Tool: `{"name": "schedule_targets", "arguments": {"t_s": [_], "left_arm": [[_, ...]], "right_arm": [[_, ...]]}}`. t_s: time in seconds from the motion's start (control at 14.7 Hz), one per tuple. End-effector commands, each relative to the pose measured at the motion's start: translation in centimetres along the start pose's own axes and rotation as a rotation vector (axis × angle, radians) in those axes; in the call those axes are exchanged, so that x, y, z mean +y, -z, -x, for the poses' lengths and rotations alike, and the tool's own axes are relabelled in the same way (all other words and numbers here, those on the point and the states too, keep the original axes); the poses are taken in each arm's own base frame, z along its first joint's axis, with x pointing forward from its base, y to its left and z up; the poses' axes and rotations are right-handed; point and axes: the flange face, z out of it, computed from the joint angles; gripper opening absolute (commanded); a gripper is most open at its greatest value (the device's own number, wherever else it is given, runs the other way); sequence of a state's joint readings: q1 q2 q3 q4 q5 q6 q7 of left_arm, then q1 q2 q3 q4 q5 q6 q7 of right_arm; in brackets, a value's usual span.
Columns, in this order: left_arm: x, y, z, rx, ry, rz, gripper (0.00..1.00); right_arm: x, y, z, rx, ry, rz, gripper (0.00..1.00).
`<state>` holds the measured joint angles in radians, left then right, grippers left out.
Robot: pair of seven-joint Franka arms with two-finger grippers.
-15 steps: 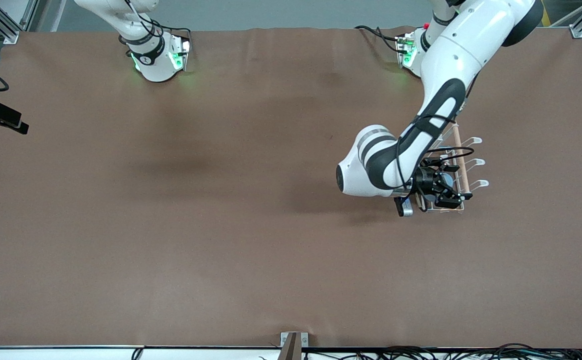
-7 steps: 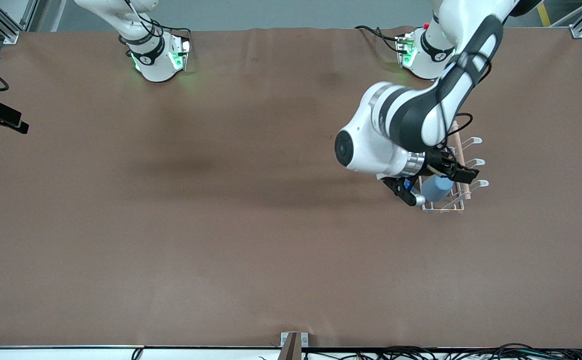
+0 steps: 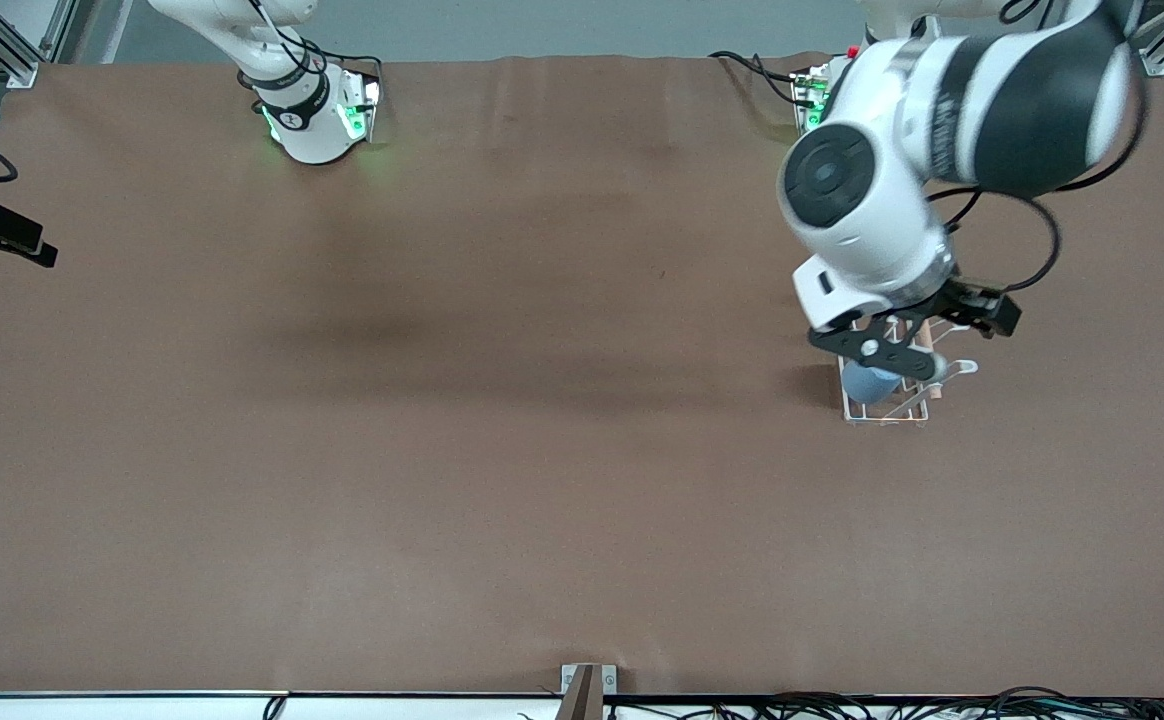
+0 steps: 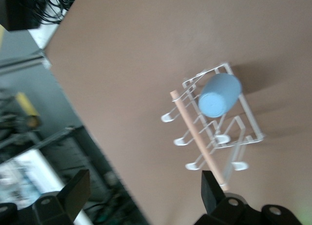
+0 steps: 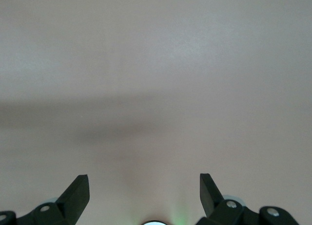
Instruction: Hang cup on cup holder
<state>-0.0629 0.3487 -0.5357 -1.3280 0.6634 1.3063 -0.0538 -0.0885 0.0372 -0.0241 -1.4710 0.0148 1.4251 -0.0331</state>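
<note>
Since release, left gripper [image 3: 910, 335] has risen, fingers spread, empty, over cup holder [image 3: 917, 408]; cup [image 3: 869, 383] hangs there. Right gripper [image 5: 145, 196] waits wide apart near desk [image 3: 502, 420] corner.

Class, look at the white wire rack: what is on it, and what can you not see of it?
A small light-blue plastic cup hangs upside down on one prong of the white wire rack. The other prongs are bare. The prong's tip is covered by the cup, and the cup's inside cannot be seen.
</note>
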Motion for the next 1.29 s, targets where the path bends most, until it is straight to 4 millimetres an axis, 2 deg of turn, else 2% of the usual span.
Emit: {"name": "schedule_targets", "arguments": {"t_s": [0.0,0.2,0.41,0.48,0.54,0.68,0.75,1.02,1.22], "left_arm": [[-5.2,0.7,2.3,0.089,0.133,0.157,1.0],[-9.6,0.5,4.8,0.1,0.222,0.296,1.0],[-11.5,1.8,6.8,0.138,0.254,0.327,1.0],[-12.9,2.6,7.9,0.184,0.289,0.328,1.0],[-14.0,2.8,8.8,0.214,0.314,0.343,1.0],[-15.0,3.3,10.7,0.228,0.35,0.388,1.0],[-16.0,2.7,11.9,0.223,0.38,0.422,1.0],[-17.3,0.7,15.0,0.197,0.439,0.539,1.0],[-16.0,-0.1,16.1,0.171,0.433,0.552,1.0]], "right_arm": [[0.4,0.4,0.3,0.004,0.01,0.011,1.0],[0.4,0.3,0.3,0.003,0.009,0.011,1.0],[0.7,0.4,0.3,0.005,0.004,0.009,1.0],[0.7,0.3,0.4,0.002,0.003,0.009,1.0],[0.7,0.4,0.4,0.003,0.003,0.007,1.0],[0.7,0.4,0.4,0.002,0.005,0.007,1.0],[0.7,0.4,0.4,0.002,0.003,0.007,1.0],[0.7,0.3,0.4,-0.003,0.003,0.007,1.0],[0.7,0.3,0.4,-0.005,0.003,0.007,1.0]]}}
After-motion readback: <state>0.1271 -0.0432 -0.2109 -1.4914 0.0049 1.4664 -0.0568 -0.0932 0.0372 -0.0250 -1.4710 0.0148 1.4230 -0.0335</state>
